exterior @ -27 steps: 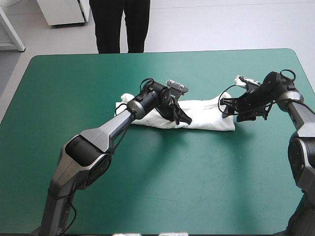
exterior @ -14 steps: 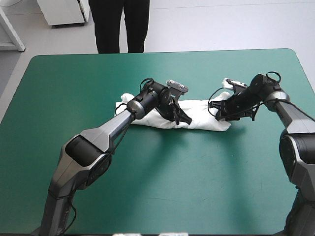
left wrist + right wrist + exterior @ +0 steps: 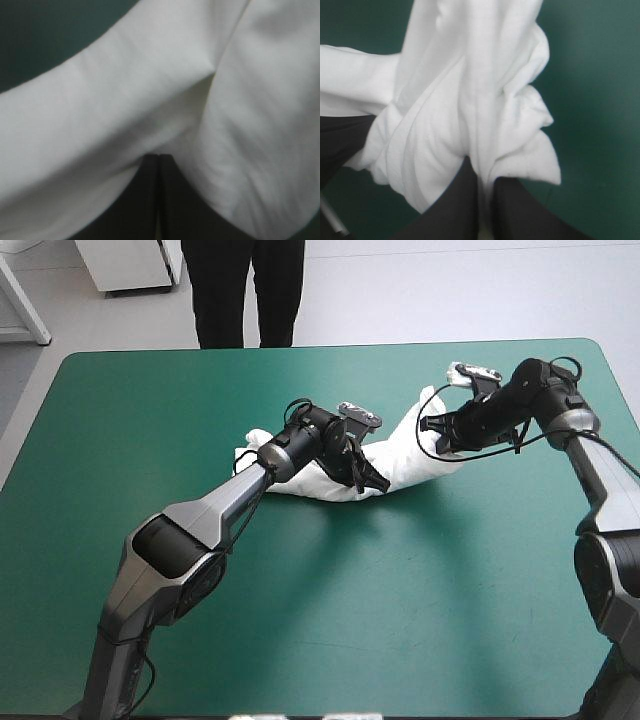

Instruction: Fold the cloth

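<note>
Pinching one end of the T-shirt (image 3: 405,455) tight in the right hand (image 3: 432,430), holding it raised above the worktop (image 3: 350,610); keeping the left hand (image 3: 373,481) closed at its middle, down low.

From the overhead camera I see the table (image 3: 330,640) filling most of my feed, rounded at its corners, under a smooth teal-green cover (image 3: 120,440). That cover (image 3: 45,35) also shows as a dark patch on my left wrist feed, and more broadly (image 3: 600,75) on the right.
</note>
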Controlling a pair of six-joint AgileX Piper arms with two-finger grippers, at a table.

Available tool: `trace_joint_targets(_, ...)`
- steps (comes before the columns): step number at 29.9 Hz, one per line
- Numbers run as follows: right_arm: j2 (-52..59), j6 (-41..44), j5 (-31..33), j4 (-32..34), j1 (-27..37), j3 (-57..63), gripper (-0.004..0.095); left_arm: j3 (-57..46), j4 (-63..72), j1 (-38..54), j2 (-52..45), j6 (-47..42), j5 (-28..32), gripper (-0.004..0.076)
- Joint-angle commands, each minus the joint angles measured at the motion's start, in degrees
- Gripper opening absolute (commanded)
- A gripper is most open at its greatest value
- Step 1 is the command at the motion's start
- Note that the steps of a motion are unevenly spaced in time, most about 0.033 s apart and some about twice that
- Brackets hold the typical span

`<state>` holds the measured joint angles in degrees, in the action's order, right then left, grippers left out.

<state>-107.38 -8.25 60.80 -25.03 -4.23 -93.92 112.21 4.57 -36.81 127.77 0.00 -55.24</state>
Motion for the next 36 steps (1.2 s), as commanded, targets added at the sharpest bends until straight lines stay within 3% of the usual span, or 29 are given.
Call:
trace_joint_targets(1, 5.83, 0.15, 2.49, -3.24, -1.08, -5.06, -0.0013, 1.26, 1.49, -0.28, -2.78, 0.0, -0.05, -0.001)
trace_joint_targets(7, 7.32, 0.15, 8.47, -6.14, -3.04, -10.56, -0.0013, 1.26, 1.49, -0.18, -2.78, 0.0, -0.05, -0.001)
trace_joint_targets(17, 7.63, 1.78, 8.98, -5.69, -4.16, -13.19, -0.0013, 1.36, -0.76, 0.36, -4.34, -2.81, 0.23, -0.001)
trace_joint_targets(22, 7.28, 1.67, 7.99, -5.33, -4.16, -13.19, -0.0013, 0.45, -9.27, 0.73, -9.81, -7.63, -6.84, -0.001)
trace_joint_targets(26, 7.28, 1.67, 7.46, -5.53, -4.6, -13.19, -0.0013, -9.67, -15.12, 1.22, -17.76, -13.66, -5.41, -0.001)
trace_joint_targets(30, 7.28, 1.67, 5.84, -5.4, -6.63, -13.19, -0.0013, -23.5, -14.78, 1.72, -28.23, -13.81, -2.6, -0.0009)
trace_joint_targets(36, 7.18, 2.37, -0.48, -3.67, -12.98, -13.19, -0.0013, -38.15, -14.74, 1.72, -44.76, -13.81, -4.03, -0.0009)
